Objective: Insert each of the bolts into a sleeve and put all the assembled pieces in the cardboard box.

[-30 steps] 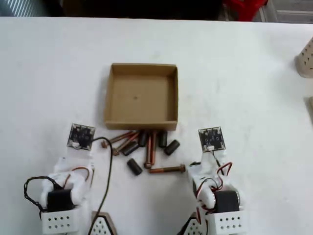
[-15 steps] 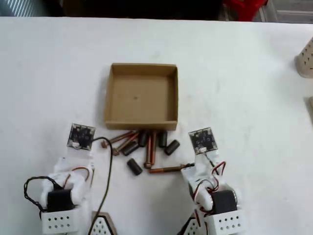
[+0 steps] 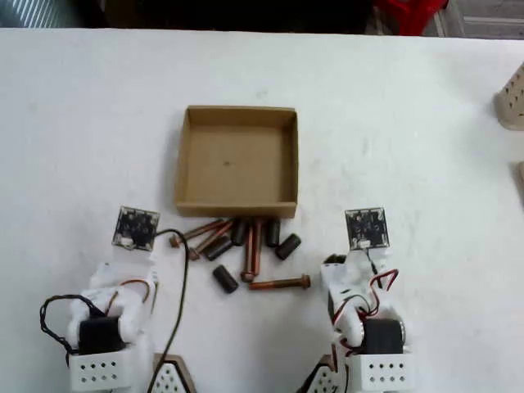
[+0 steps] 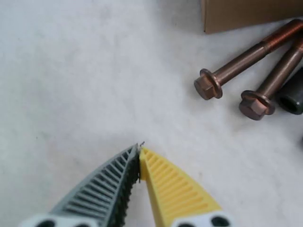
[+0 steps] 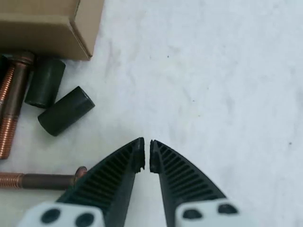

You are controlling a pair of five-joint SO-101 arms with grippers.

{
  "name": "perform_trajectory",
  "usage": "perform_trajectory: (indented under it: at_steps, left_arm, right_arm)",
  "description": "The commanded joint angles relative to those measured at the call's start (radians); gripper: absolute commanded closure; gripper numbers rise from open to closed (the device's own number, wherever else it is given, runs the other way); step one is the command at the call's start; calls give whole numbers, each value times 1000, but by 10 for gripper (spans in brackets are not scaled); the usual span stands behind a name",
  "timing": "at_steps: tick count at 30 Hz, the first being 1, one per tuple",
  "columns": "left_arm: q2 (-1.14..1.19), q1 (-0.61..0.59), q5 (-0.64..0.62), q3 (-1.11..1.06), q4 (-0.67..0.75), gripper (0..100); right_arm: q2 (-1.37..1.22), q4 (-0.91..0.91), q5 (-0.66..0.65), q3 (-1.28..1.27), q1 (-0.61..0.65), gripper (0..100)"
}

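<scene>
Bolts (image 3: 278, 283) loose before cardboard box (image 3: 237, 209); left gripper (image 4: 139, 151), right gripper (image 5: 147, 154) — tips together, empty

White table (image 3: 409, 123) — cardboard box (image 3: 237, 206), bolts (image 3: 278, 284), sleeves (image 3: 287, 246) (heaped just beside it).

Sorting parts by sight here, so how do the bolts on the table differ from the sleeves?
The bolts are copper-coloured; the sleeves are black. The bolts are long and thin with flanged hex heads; the sleeves are short, stubby cylinders. Both lie on their sides on the table beside the cardboard box.
</scene>
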State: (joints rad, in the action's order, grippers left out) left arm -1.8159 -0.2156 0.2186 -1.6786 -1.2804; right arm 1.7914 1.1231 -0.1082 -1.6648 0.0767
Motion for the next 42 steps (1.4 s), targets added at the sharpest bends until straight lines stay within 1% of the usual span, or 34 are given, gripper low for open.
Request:
perform_trajectory:
  at_steps: [1,3,4,7,8,10,13,15,18,20,24,30,34,39,42]
  left_arm:
    - [-10,5,-3,137,5,972]
    - [-10,10,-3,149,55,945]
    - [-10,22,-3,149,77,915]
    - [-10,39,-15,184,71,809]
    - [-10,39,-35,198,69,796]
    - [-8,36,-69,236,69,814]
    - [10,41,-68,305,69,870]
    - [77,64,-68,342,81,880]
    - [255,101,-75,381,127,880]
    - [398,125,-86,410,167,880]
    - [651,177,-172,463,204,880]
    - [898,180,-181,480,298,880]
    - [984,180,-181,485,347,880]
    - [990,180,-176,482,370,880]
    - [990,179,-175,483,371,880]
  right_arm:
    - [5,-25,48,20,-2,977]
    - [4,-24,75,20,-2,977]
    - [2,-24,71,20,-2,977]
    - [1,-2,77,26,-4,977]
    - [1,13,77,34,-5,977]
    - [1,38,78,48,-10,977]
    - [1,56,81,55,-4,977]
    - [1,71,81,66,-4,977]
    - [1,73,86,71,-7,977]
    - [1,71,115,74,-10,977]
    - [1,70,129,75,-12,977]
    - [-1,74,130,112,-58,977]
    - [-1,79,129,129,-58,977]
    - [-1,88,123,146,-56,977]
    - [-4,88,123,155,-10,977]
